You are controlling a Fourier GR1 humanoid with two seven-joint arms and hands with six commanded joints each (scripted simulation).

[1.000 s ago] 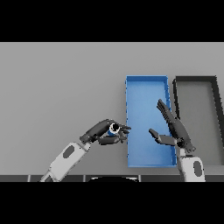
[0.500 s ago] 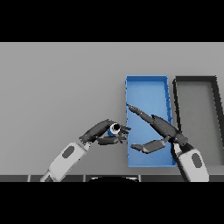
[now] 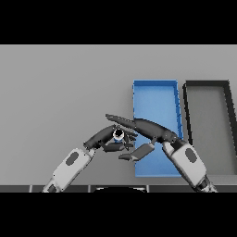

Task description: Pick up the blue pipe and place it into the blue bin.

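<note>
Blue pipe [image 3: 118, 134] is what I look for first in the head view, my only view: I see just its pale round end with a dark bore and a sliver of blue below it, just left of the middle of the blue bin's [image 3: 155, 84] left wall, above the grey table [image 3: 60, 92] and outside the bin. My left hand [image 3: 104, 138] has its fingers and thumb curled round the pipe, gripping it from the side away from the bin. My right hand [image 3: 147, 128] reaches from over the bin's lower part out across its left wall, its fingers straight and slack, the uppermost ones lying just above the pipe and the left hand's fingers, the thumb spread below them; it holds nothing, and I cannot tell whether it touches the pipe. On the far side of the blue bin from the pipe, just beside it, sits a black bin [image 3: 207, 84].
</note>
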